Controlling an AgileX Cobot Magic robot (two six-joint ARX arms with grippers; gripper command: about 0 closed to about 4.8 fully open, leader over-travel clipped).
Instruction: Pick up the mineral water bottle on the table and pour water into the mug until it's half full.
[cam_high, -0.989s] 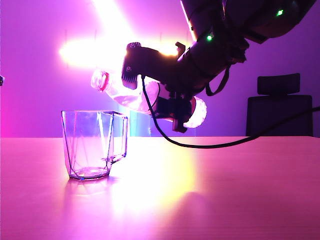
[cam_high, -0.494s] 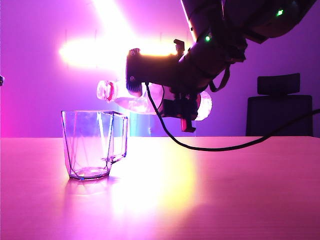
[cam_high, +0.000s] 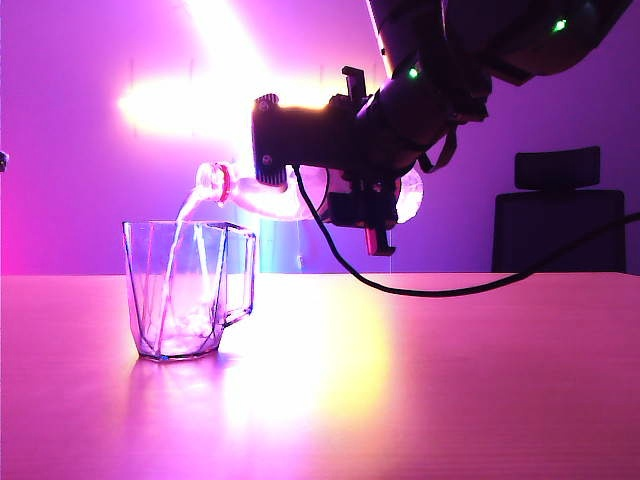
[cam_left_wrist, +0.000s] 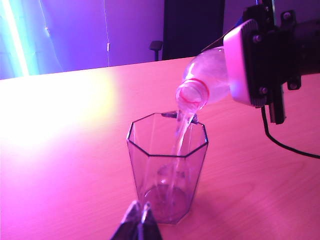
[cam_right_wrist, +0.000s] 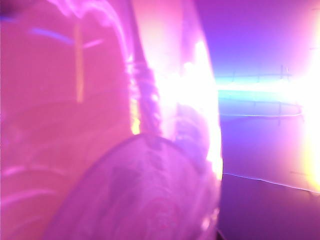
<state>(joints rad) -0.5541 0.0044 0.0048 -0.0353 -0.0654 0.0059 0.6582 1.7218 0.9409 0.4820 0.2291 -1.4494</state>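
Exterior view, taking the mug (cam_high: 189, 290) as landmark: it stands upright on the wooden table (cam_high: 450, 380), clear and faceted, tapering to a narrow base, squared handle on its right side, a shallow pool of water in the bottom. Just above its rim and to the right, the mineral water bottle (cam_high: 270, 190) lies nearly level, mouth tipped slightly down, red neck ring visible; a thin stream falls from the mouth into the mug. Bottle and mug do not touch. The right gripper (cam_high: 365, 190) is clamped around the bottle's body, further right of the mug; its black cable loops down toward the table. A dark office chair (cam_high: 560, 215) stands well to the right, behind the table.

Left wrist view: the left gripper (cam_left_wrist: 137, 220) sits just before the mug's base, fingertips pressed together, holding nothing.

Right wrist view: the blurred bottle wall (cam_right_wrist: 125, 190) fills most of the frame, with the brightly lit room beyond it on the right.
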